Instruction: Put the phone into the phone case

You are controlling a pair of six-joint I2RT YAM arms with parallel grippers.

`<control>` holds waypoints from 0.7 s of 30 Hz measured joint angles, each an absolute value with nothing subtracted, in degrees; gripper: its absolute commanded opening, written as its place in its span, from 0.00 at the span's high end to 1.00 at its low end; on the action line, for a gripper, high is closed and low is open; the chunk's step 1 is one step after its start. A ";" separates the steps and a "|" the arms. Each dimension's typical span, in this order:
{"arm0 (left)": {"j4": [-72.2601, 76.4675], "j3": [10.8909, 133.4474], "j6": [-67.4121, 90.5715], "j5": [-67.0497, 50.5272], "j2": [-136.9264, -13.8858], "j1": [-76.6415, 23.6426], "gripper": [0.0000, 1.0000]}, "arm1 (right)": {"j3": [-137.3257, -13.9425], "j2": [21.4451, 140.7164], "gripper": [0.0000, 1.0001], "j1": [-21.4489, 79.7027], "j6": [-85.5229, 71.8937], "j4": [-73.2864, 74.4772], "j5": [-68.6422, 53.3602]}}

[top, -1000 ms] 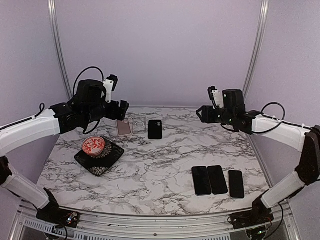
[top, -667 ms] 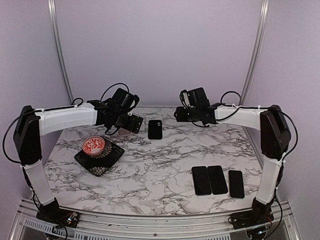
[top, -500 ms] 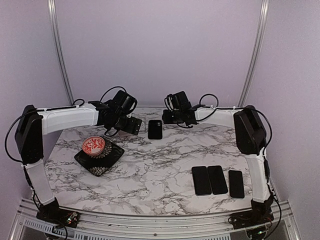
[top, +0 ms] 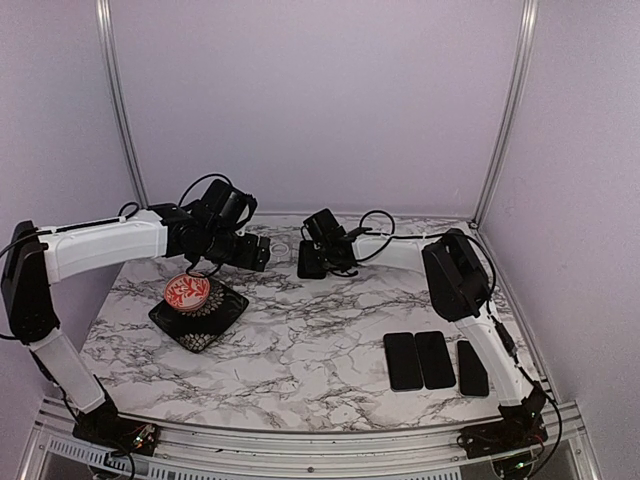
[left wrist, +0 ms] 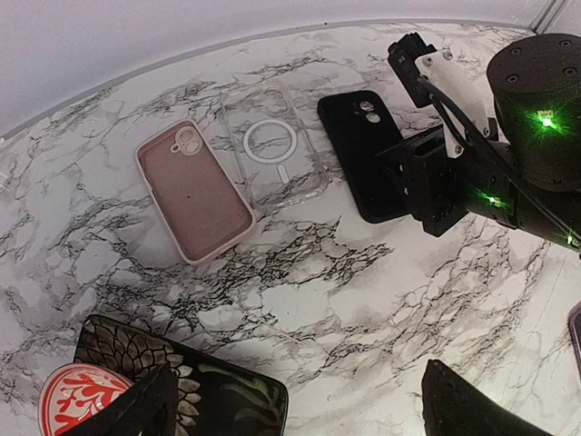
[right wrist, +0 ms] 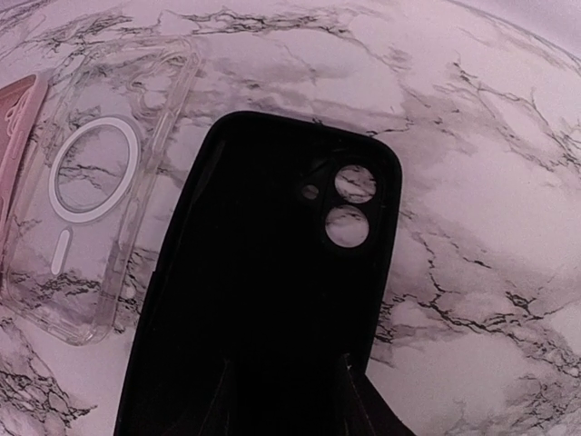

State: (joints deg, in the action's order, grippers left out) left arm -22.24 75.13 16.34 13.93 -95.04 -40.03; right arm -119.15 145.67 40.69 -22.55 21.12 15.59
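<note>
The black phone case (right wrist: pixel 272 272) lies flat at the back of the table, inside up; it also shows in the top view (top: pixel 307 265) and the left wrist view (left wrist: pixel 359 150). My right gripper (right wrist: pixel 281 363) is down at its near end, fingers a little apart and holding nothing; the left wrist view shows it at the case's right edge (left wrist: pixel 413 186). My left gripper (left wrist: pixel 300 409) is wide open and empty above bare marble, near the tray. Three black phones (top: pixel 435 360) lie side by side at the front right, far from both grippers.
A pink case (left wrist: pixel 193 191) and a clear case (left wrist: pixel 272 145) lie left of the black case. A black patterned tray (top: pixel 215 325) with a red bowl (top: pixel 187 290) sits at the left. The back wall is close behind the cases.
My right arm has swung far left across the back of the table, down to the black case. My left arm has shifted and now hangs over the pink and clear cases.
</note>
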 measured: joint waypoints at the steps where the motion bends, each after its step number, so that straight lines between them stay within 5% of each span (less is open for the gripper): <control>1: -22.22 75.13 16.38 13.93 -94.87 -40.03 0.06 | -118.93 145.58 0.64 40.71 -22.57 21.06 16.01; 9: -22.24 74.70 16.29 13.30 -95.04 -40.03 0.06 | -118.26 144.40 0.57 40.71 -22.04 23.62 18.74; 14: -22.22 74.17 16.01 12.34 -95.02 -40.03 0.06 | -118.26 142.69 0.42 40.34 -21.19 24.97 20.08; 21: -22.22 74.06 15.75 10.74 -94.78 -40.03 0.06 | -118.26 141.80 0.47 38.54 -22.17 25.50 19.35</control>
State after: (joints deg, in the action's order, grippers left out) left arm -22.22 74.06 15.75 10.74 -94.78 -40.03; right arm -118.26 141.80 38.54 -22.17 25.50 19.35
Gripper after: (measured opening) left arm 0.942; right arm 0.570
